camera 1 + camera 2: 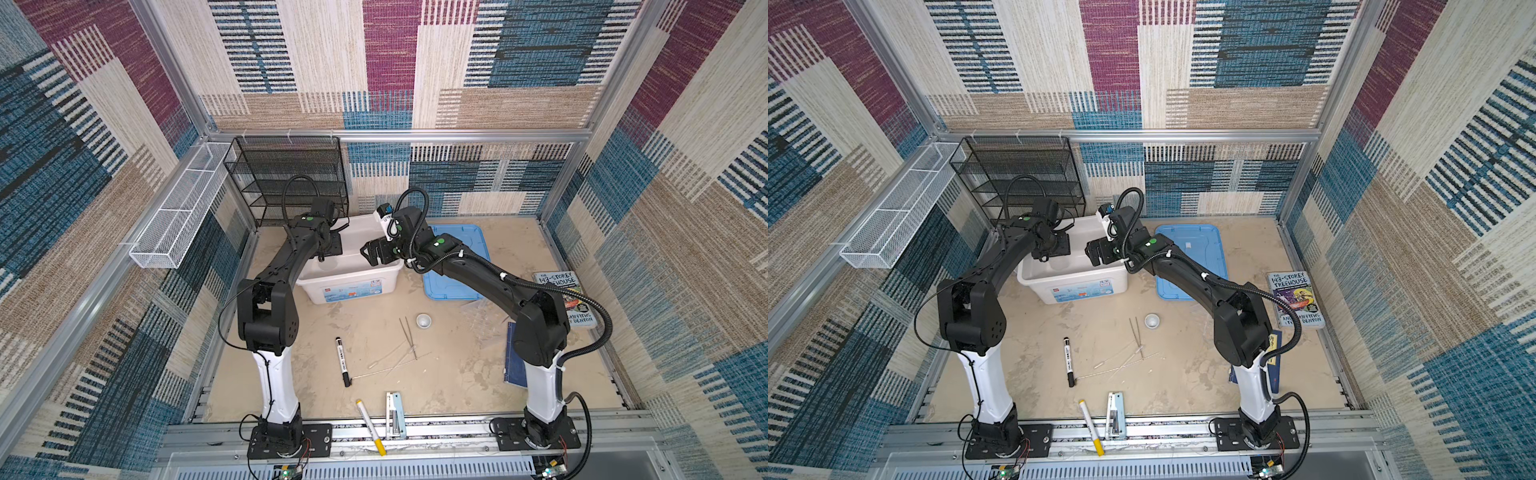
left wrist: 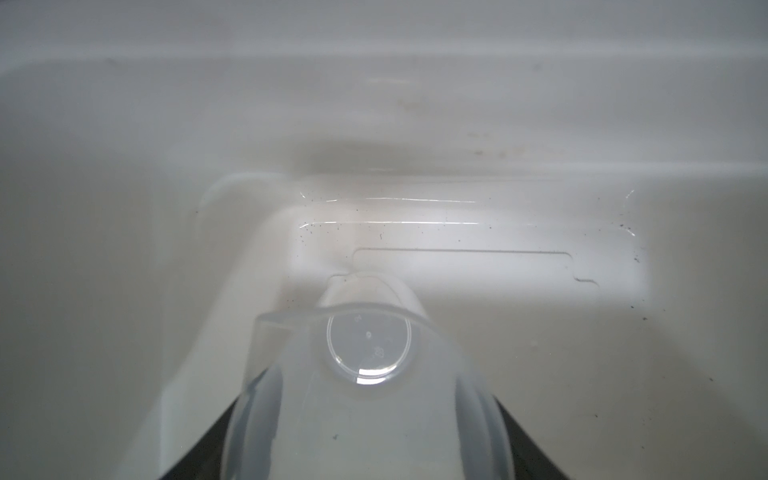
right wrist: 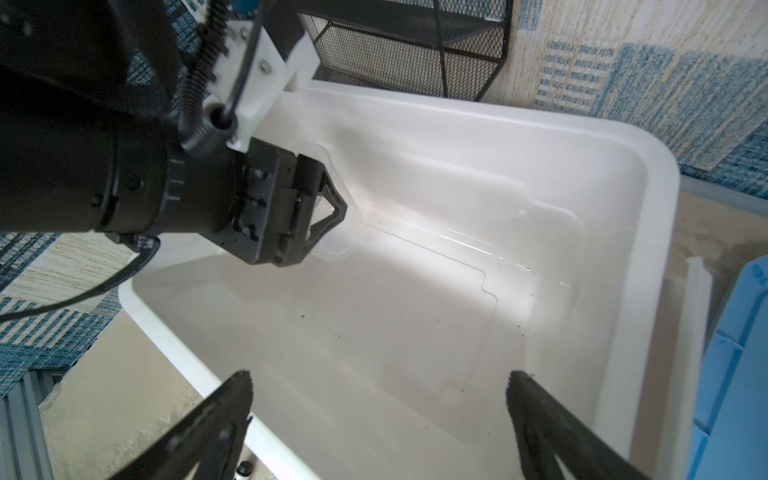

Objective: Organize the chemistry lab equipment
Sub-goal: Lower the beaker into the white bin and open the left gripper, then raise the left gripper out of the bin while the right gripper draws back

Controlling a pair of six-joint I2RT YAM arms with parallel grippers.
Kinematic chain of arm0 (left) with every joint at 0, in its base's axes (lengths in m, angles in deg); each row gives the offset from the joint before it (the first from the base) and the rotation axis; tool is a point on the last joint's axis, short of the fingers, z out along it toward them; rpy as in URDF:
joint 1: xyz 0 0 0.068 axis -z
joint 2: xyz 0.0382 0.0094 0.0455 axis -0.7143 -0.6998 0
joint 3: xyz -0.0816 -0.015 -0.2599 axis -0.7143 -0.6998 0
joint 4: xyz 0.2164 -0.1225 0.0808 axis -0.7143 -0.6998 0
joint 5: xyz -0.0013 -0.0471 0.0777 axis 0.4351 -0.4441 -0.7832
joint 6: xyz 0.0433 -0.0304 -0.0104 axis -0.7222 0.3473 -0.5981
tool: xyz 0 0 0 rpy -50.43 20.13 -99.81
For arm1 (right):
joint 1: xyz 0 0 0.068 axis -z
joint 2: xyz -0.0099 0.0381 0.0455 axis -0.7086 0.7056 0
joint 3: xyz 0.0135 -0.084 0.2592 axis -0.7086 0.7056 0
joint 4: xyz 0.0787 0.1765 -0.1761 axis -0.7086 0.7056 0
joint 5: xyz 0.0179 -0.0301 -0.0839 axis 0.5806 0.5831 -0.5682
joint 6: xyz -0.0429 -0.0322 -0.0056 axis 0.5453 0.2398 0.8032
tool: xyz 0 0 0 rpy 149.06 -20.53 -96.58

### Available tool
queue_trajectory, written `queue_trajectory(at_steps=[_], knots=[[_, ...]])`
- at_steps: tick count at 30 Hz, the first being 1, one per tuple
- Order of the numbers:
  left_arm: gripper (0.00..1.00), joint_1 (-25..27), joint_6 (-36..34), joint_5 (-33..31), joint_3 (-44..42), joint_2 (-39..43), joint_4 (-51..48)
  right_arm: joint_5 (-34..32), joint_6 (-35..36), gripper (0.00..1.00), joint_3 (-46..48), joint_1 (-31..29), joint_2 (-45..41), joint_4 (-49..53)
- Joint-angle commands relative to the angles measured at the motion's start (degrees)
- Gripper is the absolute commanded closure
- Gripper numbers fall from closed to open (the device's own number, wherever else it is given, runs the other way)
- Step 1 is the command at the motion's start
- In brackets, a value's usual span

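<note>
Patchwork woven walls (image 1: 374, 62) in blue, maroon, beige, aluminium frame (image 1: 395, 135), sandy tabletop (image 1: 457, 374), black mesh shelf (image 1: 291, 174)

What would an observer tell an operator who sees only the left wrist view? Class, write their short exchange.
Operator: I see only the beaker and white plastic. Where is the right hand?
Observer: The right hand is open above the bin, holding nothing.
Operator: What is outside the bin?
Observer: The dish and tweezers lie side by side on the table, not touching.
</note>
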Motion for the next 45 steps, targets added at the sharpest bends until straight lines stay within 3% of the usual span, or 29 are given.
queue_trajectory(at_steps=[1, 6, 11, 18, 22, 34, 37, 39, 45], knots=[[0.32, 0.7, 0.9, -0.2, -0.9, -0.2, 1.1, 1.1, -0.9, 0.03, -0.7, 0.0, 0.6, -2.9], [0.32, 0.8, 1.6, 0.2, -1.7, -1.3, 1.8, 1.6, -1.3, 0.03, -0.7, -0.1, 1.2, -3.4], [0.32, 0.6, 1.6, -0.3, -7.0, -1.1, 10.4, 1.4, -1.5, 0.03, -0.3, -0.1, 1.4, -3.6], [0.28, 0.9, 2.4, 0.6, -6.1, -3.4, 10.0, 1.3, -1.6, 0.03, 0.6, -0.1, 1.3, -3.9], [0.21, 0.9, 1.6, 0.1, -4.8, -4.7, 8.8, 1.2, -1.5, 0.03, 0.7, 0.0, 1.5, -3.9], [0.22, 1.0, 2.1, 0.5, -5.8, -5.0, 9.8, 1.0, -1.4, 0.03, -0.2, -0.1, 2.1, -3.2], [0.13, 0.9, 1.8, 0.1, -5.0, -4.2, 9.1, 0.9, -1.4, 0.03, -0.6, -0.1, 2.1, -3.0], [0.0, 1.0, 1.7, 0.1, -4.3, -3.4, 8.6, 0.9, -1.3, 0.03, -0.9, 0.0, 2.0, -2.8], [0.01, 1.0, 2.2, -0.4, -4.5, -0.3, 8.8, 0.3, -0.8, 0.03, -1.6, -0.1, 1.4, -2.3]])
